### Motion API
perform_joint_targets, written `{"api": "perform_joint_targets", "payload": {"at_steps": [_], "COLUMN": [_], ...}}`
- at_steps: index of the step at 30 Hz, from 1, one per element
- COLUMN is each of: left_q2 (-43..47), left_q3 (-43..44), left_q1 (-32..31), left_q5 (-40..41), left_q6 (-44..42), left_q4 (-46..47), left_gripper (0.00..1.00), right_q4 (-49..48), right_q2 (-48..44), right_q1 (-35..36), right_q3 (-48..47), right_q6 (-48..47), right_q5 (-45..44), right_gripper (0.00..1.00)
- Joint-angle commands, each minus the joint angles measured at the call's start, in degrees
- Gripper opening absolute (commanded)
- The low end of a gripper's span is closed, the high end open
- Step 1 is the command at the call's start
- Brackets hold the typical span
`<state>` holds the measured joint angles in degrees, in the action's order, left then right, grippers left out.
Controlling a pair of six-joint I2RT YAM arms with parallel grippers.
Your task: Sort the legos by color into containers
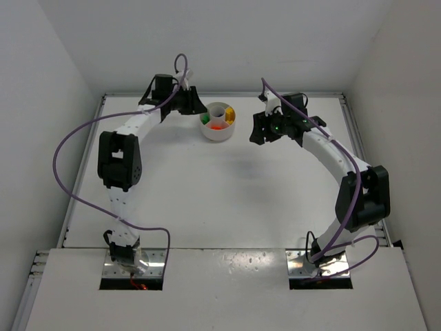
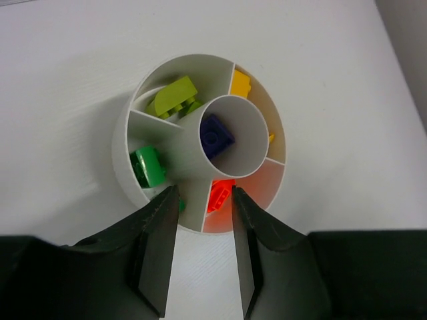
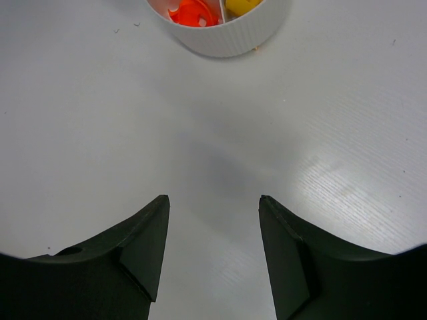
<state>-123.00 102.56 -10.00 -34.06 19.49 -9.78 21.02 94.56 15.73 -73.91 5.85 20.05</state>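
Dish (image 3: 227, 40) cut off, right wrist view.

White table (image 1: 227, 200), round white divided dish (image 1: 218, 134) standing near its far edge

The round white dish (image 1: 219, 136) holds green, orange and yellow legos (image 1: 216, 126).

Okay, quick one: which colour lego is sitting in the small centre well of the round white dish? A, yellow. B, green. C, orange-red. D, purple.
D: the left wrist view shows a small purple plastic brick lying in the centre well of the round white plastic divided dish, while the other colours sit in the outer wedges.
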Motion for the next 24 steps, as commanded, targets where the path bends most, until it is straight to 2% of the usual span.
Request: {"api": "perform_joint_targets", "payload": {"at_steps": [1, 3, 5, 7, 10, 12, 14, 18, 21, 23, 24], "left_q2": [5.2, 7.8, 12.2, 15.2, 21.9, 27.6, 32.2, 45.4, 51.3, 53.6, 55.2], "left_q3": [1.7, 1.0, -0.7, -2.4, -8.0, -12.4, -18.1, -28.6, -34.8, -38.4, -39.4], "left_q1": [-0.7, -0.7, -0.7, 0.2, 3.9, 5.4, 7.5, 8.1, 8.6, 9.1, 9.1], "left_q5": [2.7, 5.1, 9.0, 9.5, 9.5, 9.5, 10.2, 25.3, 28.5, 29.1, 30.4], "left_q6": [-4.8, -6.9, -10.1, -12.0, -13.9, -17.5, -21.1, -23.7, -25.7, -26.3, -26.3], "left_q4": [-2.2, -4.8, -8.7, -10.8, -12.3, -14.6, -14.6, -14.0, -14.7, -15.4, -15.4], "left_gripper": [0.43, 0.45, 0.57, 0.66, 1.0, 1.0, 1.0, 1.0, 1.0, 1.0, 1.0], "right_q4": [-2.1, -2.1, -2.1, -1.4, 7.9, 10.4, 7.9, 7.0, 7.0, 7.0, 7.0], "right_q2": [-1.8, -3.0, -4.8, -5.4, -4.0, -3.2, -5.9, -10.0, -10.7, -11.5, -11.5], "right_q1": [-0.3, -0.3, -0.8, -0.8, -1.3, -2.1, -3.9, -6.1, -8.6, -10.4, -10.9], "right_q3": [0.1, 0.7, 1.2, 1.2, -2.2, -2.2, 2.0, 7.4, 10.3, 12.2, 12.2], "right_q6": [-0.5, -1.0, -1.6, -1.6, -4.2, -5.3, -5.3, -6.5, -6.5, -7.0, -7.0], "right_q5": [-0.4, -1.6, -2.4, -3.3, -5.0, -5.7, -8.3, -10.3, -11.6, -11.6, -11.6], "right_gripper": [0.57, 0.57, 0.57, 0.57, 0.57, 0.56, 0.56, 0.56, 0.56, 0.6, 0.69]}}
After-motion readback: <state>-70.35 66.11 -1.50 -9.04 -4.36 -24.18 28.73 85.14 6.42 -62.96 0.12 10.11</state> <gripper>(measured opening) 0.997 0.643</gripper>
